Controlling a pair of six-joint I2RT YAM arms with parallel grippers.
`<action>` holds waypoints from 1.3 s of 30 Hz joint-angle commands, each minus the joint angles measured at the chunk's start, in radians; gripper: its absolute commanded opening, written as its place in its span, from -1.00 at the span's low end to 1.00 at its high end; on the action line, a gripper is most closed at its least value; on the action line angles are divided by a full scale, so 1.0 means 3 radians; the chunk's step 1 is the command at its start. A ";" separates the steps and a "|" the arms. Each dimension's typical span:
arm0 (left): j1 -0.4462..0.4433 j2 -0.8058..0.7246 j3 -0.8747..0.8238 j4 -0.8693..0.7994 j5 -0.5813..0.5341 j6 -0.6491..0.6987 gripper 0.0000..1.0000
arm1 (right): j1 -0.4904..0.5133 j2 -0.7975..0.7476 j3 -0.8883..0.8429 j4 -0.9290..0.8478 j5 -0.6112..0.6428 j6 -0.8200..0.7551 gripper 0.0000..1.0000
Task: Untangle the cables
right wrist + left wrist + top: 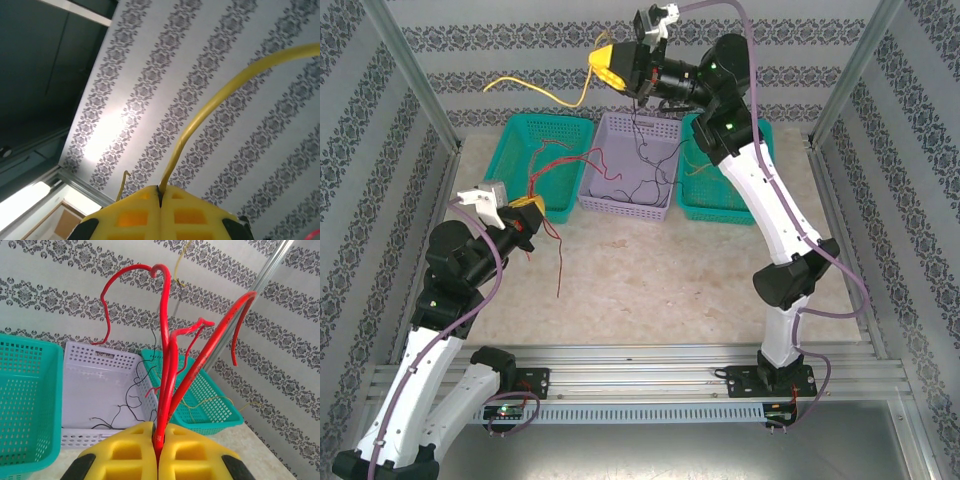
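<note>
Left tool (156,440) pinched shut on red cables (167,355), right tool (160,192) clamped on yellow cable (197,122) held high — dark cables (642,165) trail into lilac basket (620,208). Light, floppy, snag-prone — grip near ends.

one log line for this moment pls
left gripper: shut on red cables | right gripper: shut on yellow cable, up high | dark cables: mostly in lilac basket

Front half of the table (660,290) was wide open, but 3 baskets (620,208) and dangling red cables (560,265) crowded the back.
</note>
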State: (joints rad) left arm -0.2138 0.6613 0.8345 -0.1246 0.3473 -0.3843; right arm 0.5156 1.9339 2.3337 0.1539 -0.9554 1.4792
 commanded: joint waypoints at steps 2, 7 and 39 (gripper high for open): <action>0.0028 -0.0048 0.0037 0.0194 0.0076 -0.0047 -1.00 | -0.0045 -0.0102 -0.0378 -0.0413 -0.0083 -0.0540 -1.00; 0.0028 -0.0026 0.0035 0.0214 0.0104 -0.0067 -1.00 | -0.0264 -0.0248 -0.1458 0.0393 -0.0003 -0.0142 -1.00; 0.0028 0.0005 0.0042 0.0196 0.0126 -0.0066 -1.00 | -0.1443 -0.1076 -0.3851 0.0746 0.1154 0.0315 -0.97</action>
State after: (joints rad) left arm -0.2138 0.6701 0.8345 -0.1188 0.3664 -0.3946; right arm 0.1066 1.6680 1.2320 0.3527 -0.6754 1.5475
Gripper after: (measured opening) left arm 0.046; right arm 0.041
